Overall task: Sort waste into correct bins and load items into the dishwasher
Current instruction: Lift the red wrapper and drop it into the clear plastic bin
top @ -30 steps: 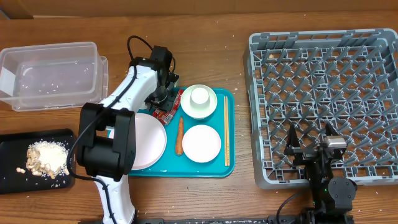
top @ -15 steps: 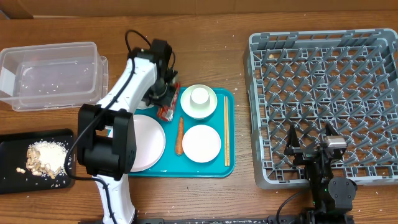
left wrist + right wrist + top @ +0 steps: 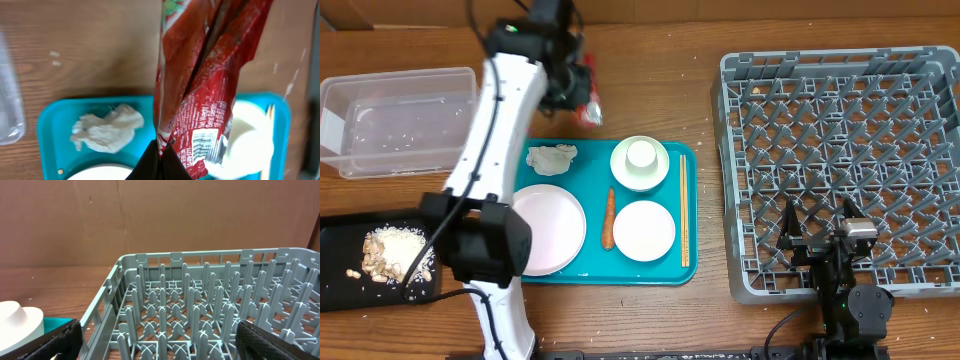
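**red wrapper held in the left claw, between the tub and the tray**

the left gripper [image 3: 576, 86] is closed on the small red wrapper [image 3: 205, 85]. in the wrist view the wrapper hangs long and crumpled from the dark fingertips, with a white barcode patch near its lower end. in the overhead view it is above the bare wooden table [image 3: 650, 70], not over any container.

to the left of this claw stands the clear tub [image 3: 400, 72]; it is empty. further to the left and nearer to the robot base is the black container [image 3: 340, 235], which holds the pile of beige food scraps [image 3: 395, 255].

just on the near side of the claw lies the teal tray [image 3: 692, 160]. it carries these things:
- the crumpled white tissue [image 3: 552, 158], the closest to the claw
- the large plate [image 3: 550, 228]
- a small dish [image 3: 640, 176] with the white cup [image 3: 641, 153] standing on it
- a second small dish [image 3: 644, 230]
- the carrot [image 3: 610, 218], between the plate and that dish
- the chopsticks [image 3: 684, 210], along the tray's right edge

the right gripper [image 3: 818, 232] is spread wide and holds nothing. it is at the near edge of the grey dish rack [image 3: 850, 120] — its camera looks over the rack's upright pegs.
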Robot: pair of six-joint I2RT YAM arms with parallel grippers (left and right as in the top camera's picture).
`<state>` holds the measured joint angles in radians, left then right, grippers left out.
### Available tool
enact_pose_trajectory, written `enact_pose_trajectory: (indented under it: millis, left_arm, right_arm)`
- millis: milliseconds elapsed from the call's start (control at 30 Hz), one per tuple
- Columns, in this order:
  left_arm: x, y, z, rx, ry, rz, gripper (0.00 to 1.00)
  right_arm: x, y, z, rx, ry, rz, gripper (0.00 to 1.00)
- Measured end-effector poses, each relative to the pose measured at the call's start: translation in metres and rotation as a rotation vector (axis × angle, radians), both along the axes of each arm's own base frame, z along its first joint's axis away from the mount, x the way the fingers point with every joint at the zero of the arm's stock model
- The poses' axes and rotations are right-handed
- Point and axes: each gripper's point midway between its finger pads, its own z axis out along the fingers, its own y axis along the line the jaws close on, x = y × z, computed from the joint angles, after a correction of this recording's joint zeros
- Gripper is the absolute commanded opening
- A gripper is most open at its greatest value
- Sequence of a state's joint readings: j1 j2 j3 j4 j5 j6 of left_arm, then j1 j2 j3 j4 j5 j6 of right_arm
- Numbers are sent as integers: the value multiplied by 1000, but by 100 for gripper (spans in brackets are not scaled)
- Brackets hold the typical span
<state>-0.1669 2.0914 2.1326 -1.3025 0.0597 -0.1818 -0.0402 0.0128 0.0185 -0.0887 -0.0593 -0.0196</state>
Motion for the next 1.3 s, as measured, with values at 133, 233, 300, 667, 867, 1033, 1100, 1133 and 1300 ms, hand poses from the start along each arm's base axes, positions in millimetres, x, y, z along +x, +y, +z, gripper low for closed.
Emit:
enact_pose_trajectory:
  millis: [133, 233, 300, 667, 867, 1033, 1100, 1133, 1300]
  left_arm:
    - [18, 53, 27, -66, -61, 266, 4]
    - [22, 102, 34, -114, -74, 487, 4]
    - [20, 134, 34, -139, -72, 626, 4]
    - [7, 242, 38, -207, -123, 1014, 31]
    - [-1, 250, 36, -208, -104, 1051, 63]
    - [-8, 247, 32, -206, -69, 1058, 58]
    - [-10, 242, 31, -216, -50, 1036, 45]
    - [-9, 239, 31, -228, -45, 1009, 40]
    - [-5, 213, 32, -265, -22, 848, 47]
  right_arm:
    - [0, 0, 0, 0, 0, 0, 100]
    - [0, 0, 0, 0, 0, 0, 100]
    - [0, 0, 0, 0, 0, 0, 100]
    - [0, 0, 0, 0, 0, 0, 100]
    - [0, 0, 0, 0, 0, 0, 100]
    - [0, 0, 0, 0, 0, 0, 100]
    - [0, 0, 0, 0, 0, 0, 100]
    - [0, 0, 0, 0, 0, 0, 100]
    - [0, 0, 0, 0, 0, 0, 100]
